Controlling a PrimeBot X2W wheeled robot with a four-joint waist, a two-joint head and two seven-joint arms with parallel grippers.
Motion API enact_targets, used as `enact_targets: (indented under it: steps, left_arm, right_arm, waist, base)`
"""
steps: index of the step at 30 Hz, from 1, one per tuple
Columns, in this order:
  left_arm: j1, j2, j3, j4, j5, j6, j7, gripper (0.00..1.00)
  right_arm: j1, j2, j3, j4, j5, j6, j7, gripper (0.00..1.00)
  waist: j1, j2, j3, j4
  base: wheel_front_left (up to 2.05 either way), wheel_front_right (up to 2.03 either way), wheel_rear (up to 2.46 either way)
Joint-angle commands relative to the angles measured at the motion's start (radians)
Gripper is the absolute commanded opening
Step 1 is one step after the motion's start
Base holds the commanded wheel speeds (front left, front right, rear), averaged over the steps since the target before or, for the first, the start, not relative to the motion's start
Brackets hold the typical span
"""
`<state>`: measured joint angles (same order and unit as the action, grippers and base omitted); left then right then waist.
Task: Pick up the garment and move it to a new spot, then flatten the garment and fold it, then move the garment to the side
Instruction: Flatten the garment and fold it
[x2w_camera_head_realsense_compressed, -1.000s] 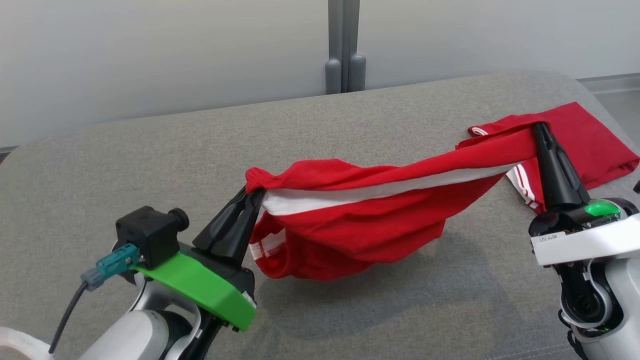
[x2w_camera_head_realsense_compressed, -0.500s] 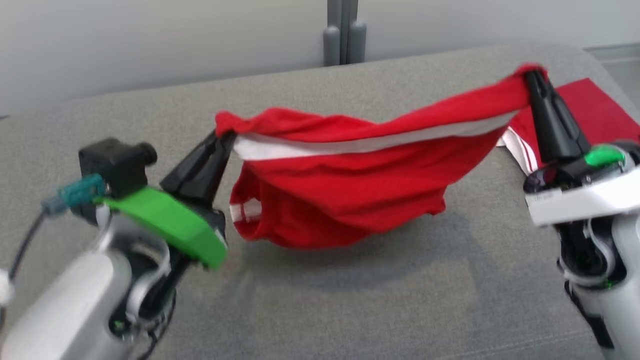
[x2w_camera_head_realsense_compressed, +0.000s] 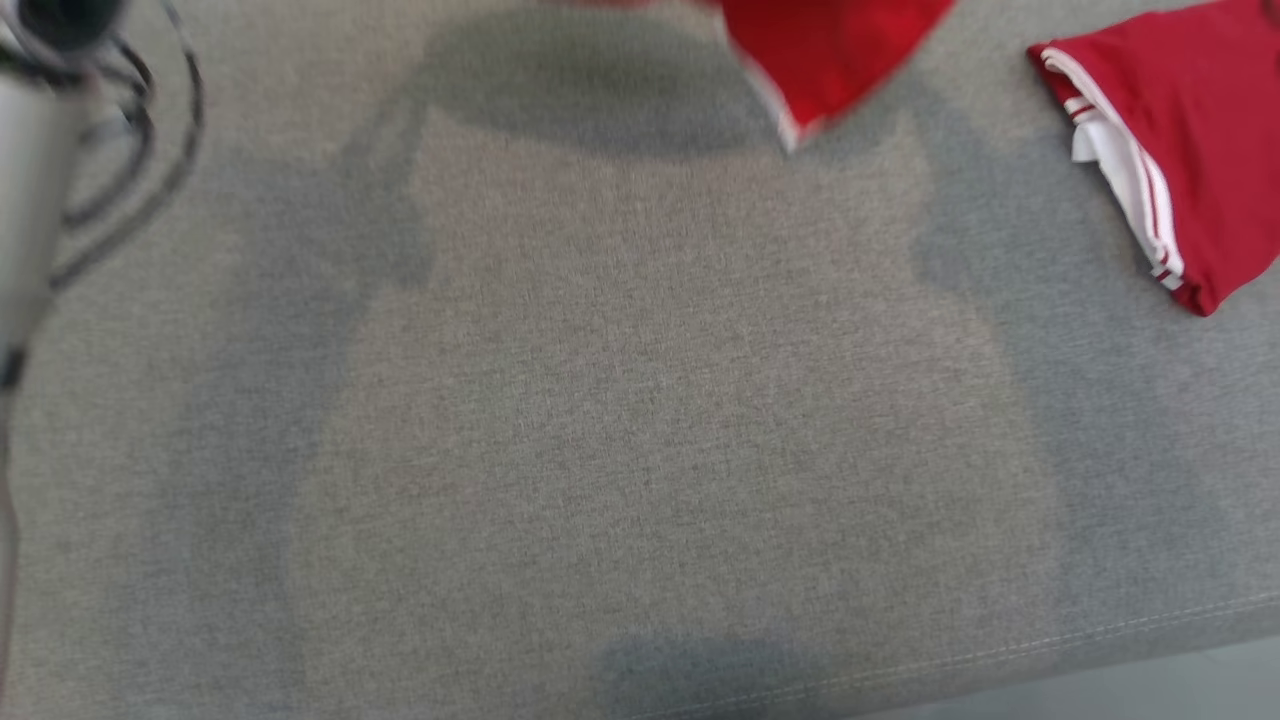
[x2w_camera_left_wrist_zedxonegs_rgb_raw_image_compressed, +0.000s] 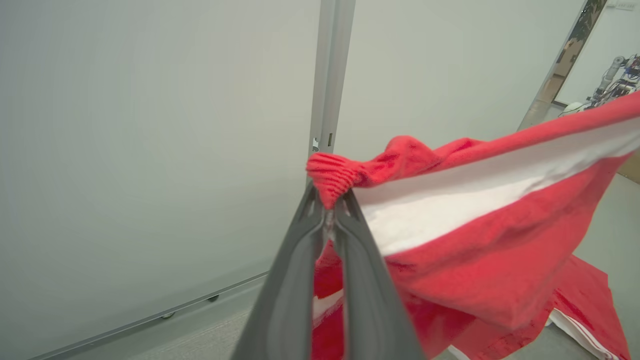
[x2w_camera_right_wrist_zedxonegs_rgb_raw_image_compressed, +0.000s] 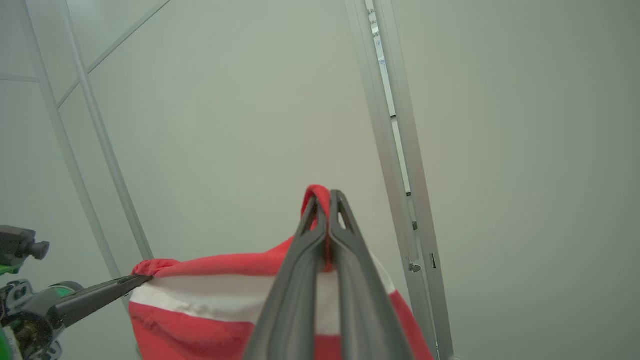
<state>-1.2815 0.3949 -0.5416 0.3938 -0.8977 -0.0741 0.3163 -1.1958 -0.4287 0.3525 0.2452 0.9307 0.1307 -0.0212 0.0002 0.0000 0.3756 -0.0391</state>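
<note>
The red garment (x2w_camera_left_wrist_zedxonegs_rgb_raw_image_compressed: 450, 250) with a broad white band hangs in the air, stretched between my two grippers. In the left wrist view my left gripper (x2w_camera_left_wrist_zedxonegs_rgb_raw_image_compressed: 327, 202) is shut on a bunched ribbed edge of it. In the right wrist view my right gripper (x2w_camera_right_wrist_zedxonegs_rgb_raw_image_compressed: 324, 196) is shut on another red edge, the cloth (x2w_camera_right_wrist_zedxonegs_rgb_raw_image_compressed: 210, 295) sagging below, and the left gripper (x2w_camera_right_wrist_zedxonegs_rgb_raw_image_compressed: 137, 281) holds the far end. In the blurred head view only the garment's lowest hanging tip (x2w_camera_head_realsense_compressed: 820, 60) reaches in at the top, above its shadow on the table.
A second red garment (x2w_camera_head_realsense_compressed: 1180, 140) with white trim lies folded at the right of the grey fabric table (x2w_camera_head_realsense_compressed: 640, 400). The table's front edge (x2w_camera_head_realsense_compressed: 1100, 650) runs along the bottom right. My left arm with its cables (x2w_camera_head_realsense_compressed: 40, 150) is at the upper left. Pale wall panels stand behind.
The head camera has tilted down toward the table. Both grippers have carried the garment up off the surface, still shut on it.
</note>
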Motion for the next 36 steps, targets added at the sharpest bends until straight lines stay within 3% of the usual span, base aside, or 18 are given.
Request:
enact_targets:
  steps: [1,4,7,11,13,17,21,25,36]
  left_arm:
    - [-0.066,-0.006,0.012,0.049,0.021,-0.008,-0.026,0.00]
    - [-0.196,-0.033,0.022,0.173,0.074,-0.020,-0.138,0.00]
    - [-0.229,-0.076,0.024,0.286,0.066,-0.034,-0.209,0.00]
    - [-0.171,-0.099,-0.026,0.384,0.031,-0.054,-0.181,0.00]
    - [-0.067,-0.120,-0.068,0.428,-0.018,-0.057,-0.139,0.00]
    - [0.087,-0.097,-0.142,0.415,-0.084,-0.057,-0.069,0.00]
    - [0.229,-0.078,-0.175,0.417,-0.123,-0.057,-0.074,0.00]
    - [0.337,-0.066,-0.180,0.421,-0.133,-0.055,-0.120,0.00]
    - [0.614,-0.055,-0.191,0.275,-0.110,0.028,-0.302,0.00]
  right_arm:
    - [-0.073,-0.004,0.006,0.040,0.007,0.000,-0.021,0.00]
    - [-0.234,-0.001,0.020,0.142,-0.010,0.000,-0.132,0.00]
    - [-0.290,0.012,0.066,0.214,0.015,-0.001,-0.195,0.00]
    - [-0.225,-0.013,0.175,0.291,0.057,-0.001,-0.174,0.00]
    - [-0.127,-0.025,0.257,0.344,0.085,-0.001,-0.139,0.00]
    - [0.018,-0.020,0.329,0.368,0.138,-0.001,-0.135,0.00]
    - [0.158,-0.022,0.399,0.345,0.187,-0.001,-0.124,0.00]
    - [0.279,-0.044,0.432,0.314,0.237,-0.001,-0.151,0.00]
    - [0.507,-0.109,0.493,0.256,0.303,-0.001,-0.182,0.00]
  waist:
    - [-0.0002,0.0000,0.132,-0.004]
    - [-0.0002,0.0000,0.150,0.000]
    - [-0.0002,0.0000,0.146,0.011]
    - [-0.0002,0.0000,0.130,0.026]
    - [-0.0002,0.0000,0.116,0.033]
    - [-0.0002,0.0000,0.085,0.025]
    - [-0.0002,0.0000,0.044,0.018]
    - [-0.0002,0.0000,-0.013,0.007]
    - [-0.0002,0.0000,-0.180,-0.003]
  base:
    - [0.00,0.00,0.00]
    - [0.00,0.00,0.00]
    - [0.00,0.00,0.00]
    - [0.00,0.00,0.00]
    - [0.00,0.00,0.00]
    - [0.00,0.00,0.00]
    - [0.00,0.00,0.00]
    - [0.00,0.00,0.00]
    - [0.00,0.00,0.00]
